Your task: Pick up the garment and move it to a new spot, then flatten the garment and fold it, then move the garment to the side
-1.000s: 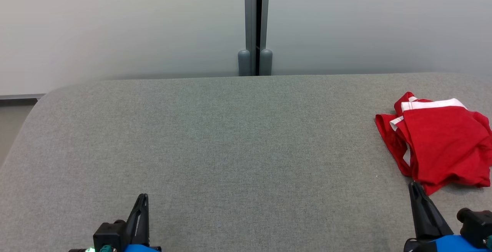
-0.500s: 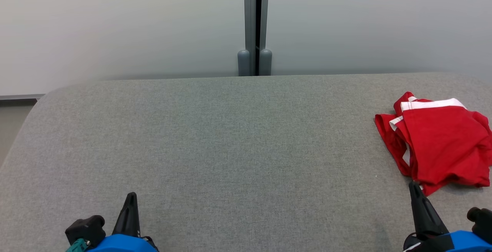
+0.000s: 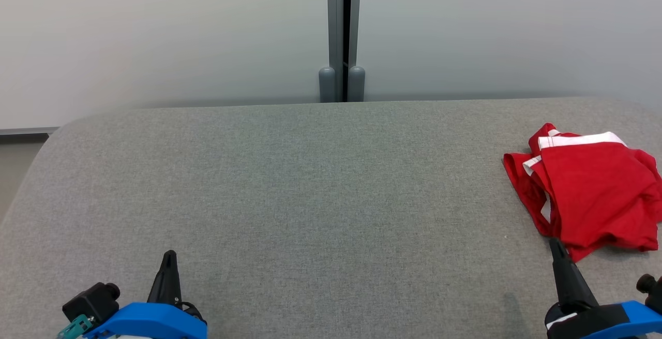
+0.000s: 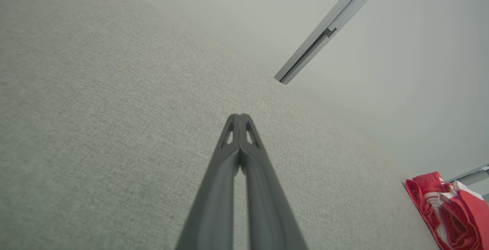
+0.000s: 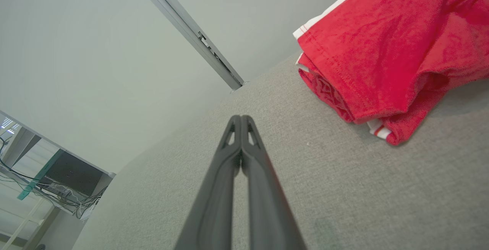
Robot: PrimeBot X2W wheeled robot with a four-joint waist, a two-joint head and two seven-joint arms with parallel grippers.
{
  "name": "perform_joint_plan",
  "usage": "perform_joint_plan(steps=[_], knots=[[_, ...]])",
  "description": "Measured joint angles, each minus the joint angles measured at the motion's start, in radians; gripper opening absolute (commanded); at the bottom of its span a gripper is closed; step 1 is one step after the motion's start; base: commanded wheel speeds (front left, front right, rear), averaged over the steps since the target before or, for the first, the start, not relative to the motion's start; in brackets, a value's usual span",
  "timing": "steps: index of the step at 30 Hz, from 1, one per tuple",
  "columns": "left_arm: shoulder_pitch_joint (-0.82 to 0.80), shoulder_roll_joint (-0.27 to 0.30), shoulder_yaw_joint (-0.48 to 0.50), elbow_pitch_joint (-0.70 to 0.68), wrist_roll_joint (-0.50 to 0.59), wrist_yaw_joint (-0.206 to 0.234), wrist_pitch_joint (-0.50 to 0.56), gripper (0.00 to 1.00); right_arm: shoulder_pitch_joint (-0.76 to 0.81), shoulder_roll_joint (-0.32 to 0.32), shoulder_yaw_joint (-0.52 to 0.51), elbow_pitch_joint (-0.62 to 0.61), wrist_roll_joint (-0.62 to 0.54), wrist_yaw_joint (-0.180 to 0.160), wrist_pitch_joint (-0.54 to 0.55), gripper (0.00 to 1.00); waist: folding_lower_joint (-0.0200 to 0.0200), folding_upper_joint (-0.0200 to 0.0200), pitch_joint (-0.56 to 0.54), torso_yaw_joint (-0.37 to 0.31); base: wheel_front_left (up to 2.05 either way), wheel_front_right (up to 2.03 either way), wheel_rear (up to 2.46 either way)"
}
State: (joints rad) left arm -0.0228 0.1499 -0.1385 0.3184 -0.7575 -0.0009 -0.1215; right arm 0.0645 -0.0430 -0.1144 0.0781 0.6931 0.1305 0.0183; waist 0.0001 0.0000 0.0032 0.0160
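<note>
Left gripper (image 3: 169, 255) and right gripper (image 3: 555, 245), barely open a second ago, now clench empty above the grey worktop (image 3: 310, 199); the red garment (image 3: 595, 189) lies roughly folded at its right side

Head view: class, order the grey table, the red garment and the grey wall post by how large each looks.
1. grey table
2. red garment
3. grey wall post, which stands farthest from the camera, so its true size is unsure

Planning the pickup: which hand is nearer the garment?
The right hand, its tip beside the red white-trimmed fabric garment; the left hand sits far away.
</note>
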Motion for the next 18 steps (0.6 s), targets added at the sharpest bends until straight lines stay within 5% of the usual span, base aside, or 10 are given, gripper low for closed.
perform_joint_plan(steps=[18], knots=[[-0.019, -0.027, 0.065, -0.019, -0.222, -0.035, 0.06, 0.0, -0.042, 0.0, 0.0, 0.044, 0.238, 0.0, 0.026, 0.0, 0.0, 0.0, 0.0, -0.003, 0.0, 0.0, 0.0]])
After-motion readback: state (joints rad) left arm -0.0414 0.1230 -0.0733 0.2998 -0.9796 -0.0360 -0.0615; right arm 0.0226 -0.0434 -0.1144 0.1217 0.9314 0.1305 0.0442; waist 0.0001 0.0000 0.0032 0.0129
